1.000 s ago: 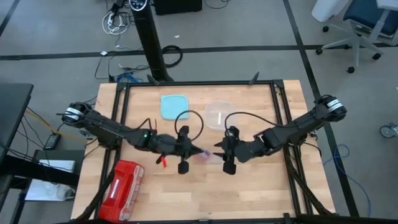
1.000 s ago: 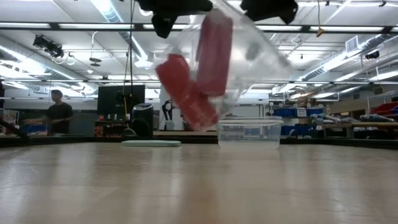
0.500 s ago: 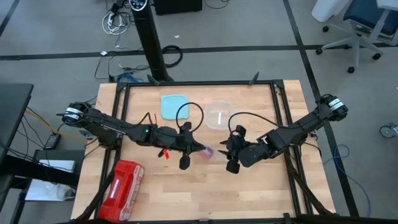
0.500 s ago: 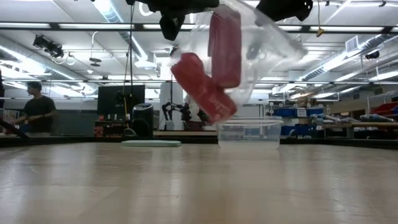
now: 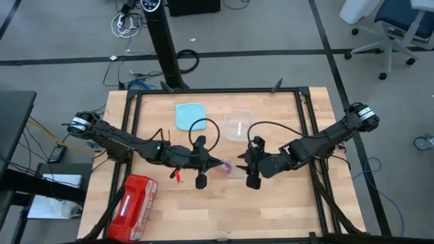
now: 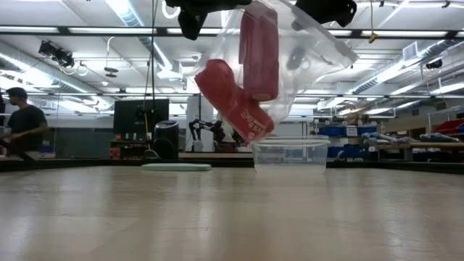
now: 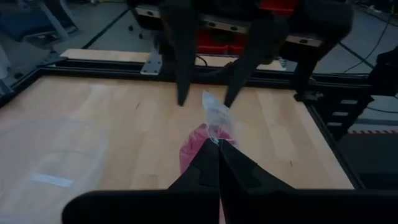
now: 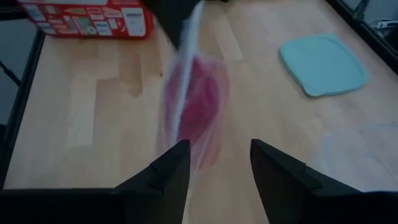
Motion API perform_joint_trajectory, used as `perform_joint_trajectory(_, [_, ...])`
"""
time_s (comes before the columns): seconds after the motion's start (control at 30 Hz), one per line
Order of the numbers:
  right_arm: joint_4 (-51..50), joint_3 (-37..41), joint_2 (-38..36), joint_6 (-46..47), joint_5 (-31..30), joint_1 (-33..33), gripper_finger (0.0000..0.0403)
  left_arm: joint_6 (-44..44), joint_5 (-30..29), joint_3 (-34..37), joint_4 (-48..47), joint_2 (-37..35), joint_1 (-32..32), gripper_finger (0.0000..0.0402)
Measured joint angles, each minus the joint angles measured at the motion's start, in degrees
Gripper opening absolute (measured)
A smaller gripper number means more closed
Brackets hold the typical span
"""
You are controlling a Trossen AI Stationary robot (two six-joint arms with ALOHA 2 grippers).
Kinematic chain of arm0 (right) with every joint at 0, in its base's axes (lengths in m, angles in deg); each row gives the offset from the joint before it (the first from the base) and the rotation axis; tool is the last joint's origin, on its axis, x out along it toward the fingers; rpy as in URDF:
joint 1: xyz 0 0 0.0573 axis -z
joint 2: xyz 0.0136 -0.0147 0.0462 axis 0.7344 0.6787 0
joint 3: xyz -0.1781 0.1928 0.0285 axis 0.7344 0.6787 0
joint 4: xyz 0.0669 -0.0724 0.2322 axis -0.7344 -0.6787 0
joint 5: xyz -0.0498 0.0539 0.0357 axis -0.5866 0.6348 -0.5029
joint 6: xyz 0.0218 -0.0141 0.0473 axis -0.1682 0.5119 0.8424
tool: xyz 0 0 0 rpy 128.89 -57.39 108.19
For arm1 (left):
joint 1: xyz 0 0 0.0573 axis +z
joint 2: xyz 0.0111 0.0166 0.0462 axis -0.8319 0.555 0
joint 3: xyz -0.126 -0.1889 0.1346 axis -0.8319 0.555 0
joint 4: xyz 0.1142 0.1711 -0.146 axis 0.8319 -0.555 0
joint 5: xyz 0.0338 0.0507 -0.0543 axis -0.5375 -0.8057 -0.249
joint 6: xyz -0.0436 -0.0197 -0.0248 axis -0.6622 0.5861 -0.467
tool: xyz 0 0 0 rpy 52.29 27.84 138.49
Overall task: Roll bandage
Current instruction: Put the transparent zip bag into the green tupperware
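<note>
A clear plastic bag [image 6: 297, 65] hangs above the table's middle with two dusky red bandage rolls inside: one upright [image 6: 259, 54] and one slanting at the bag's bottom [image 6: 232, 98]. The bag also shows in the high view [image 5: 224, 166]. My left gripper [image 5: 215, 165] [image 7: 217, 144] is shut on the bag from the left. My right gripper [image 5: 237, 167] [image 8: 217, 155] is open on the bag's right side. Its fingers stand on either side of the bag's top edge [image 7: 210, 102]. I cannot tell whether they touch it. My left gripper pinches the bag's clear plastic near its top [image 7: 215, 129] between its two shut fingers. The fingers come nearly level from the table's left. The bag hangs below them, lifted clear of the table, with both rolls resting in its lower part.
A red plastic case [image 5: 133, 207] lies at the near left. A small red tag is on my left arm. A teal lid [image 5: 190, 115] and a clear container [image 5: 238, 125] stand at the far middle. A person [image 6: 25, 127] is in the room behind.
My right gripper has drawn back toward the table's right edge and then come back toward the bag, staying open. My left gripper has shifted a little right and back with the bag. The bag has swung, and the rolls inside it have shifted toward the right.
</note>
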Motion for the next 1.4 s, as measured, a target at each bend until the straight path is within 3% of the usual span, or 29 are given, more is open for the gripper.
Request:
perform_joint_trajectory(0.33, [2.62, 0.00, 0.02, 0.39, 3.66, 0.40, 0.0168, 0.14, -0.25, 0.00, -0.54, 0.00, 0.11, 0.0000])
perform_joint_trajectory(0.83, [8.57, 0.00, 0.04, -1.49, 2.44, 0.44, 0.0167, -0.54, 1.14, 0.00, 0.00, -0.02, 1.36, 0.0000])
perform_joint_trajectory(1.4, [7.30, 0.00, 0.07, -0.64, 5.66, 1.55, 0.0167, -1.39, 0.75, 0.00, -0.15, -0.02, 1.36, 0.0000])
